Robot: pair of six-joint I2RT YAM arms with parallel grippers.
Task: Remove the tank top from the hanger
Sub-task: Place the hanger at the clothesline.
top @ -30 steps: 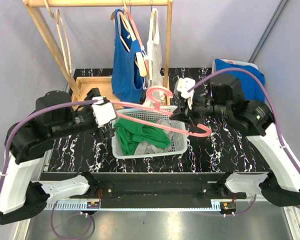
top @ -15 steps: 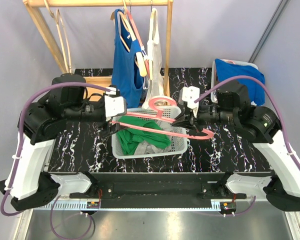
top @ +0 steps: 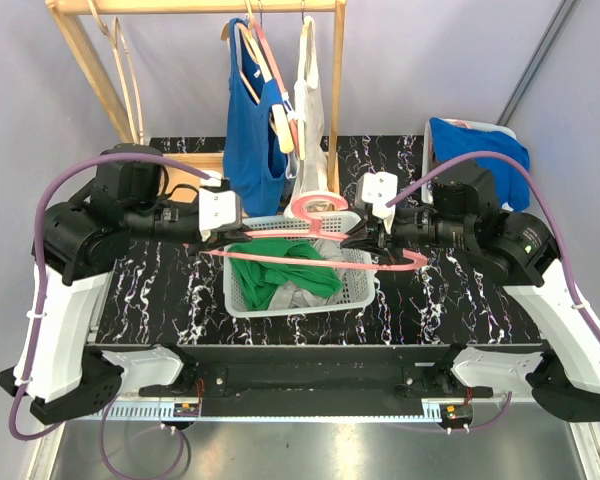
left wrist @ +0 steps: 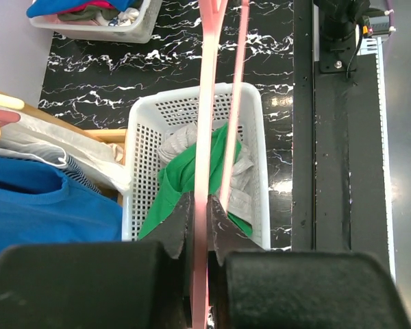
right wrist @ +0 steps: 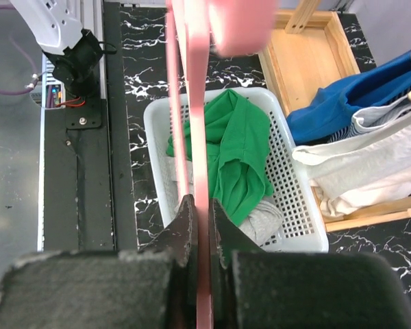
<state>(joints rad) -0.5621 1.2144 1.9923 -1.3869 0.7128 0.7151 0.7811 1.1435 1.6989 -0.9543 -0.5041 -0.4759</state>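
Hanger [left wrist: 204,103] in left fingers [left wrist: 177,229], right fingers [right wrist: 183,223], over basket [left wrist: 140,171]

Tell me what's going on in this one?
Both arms hold a bare pink hanger over the white basket. The left claw is shut on one end, the right claw near the other. A green top lies crumpled in the basket underneath, off the hanger. A blue top and a white one hang on the wooden rack behind.
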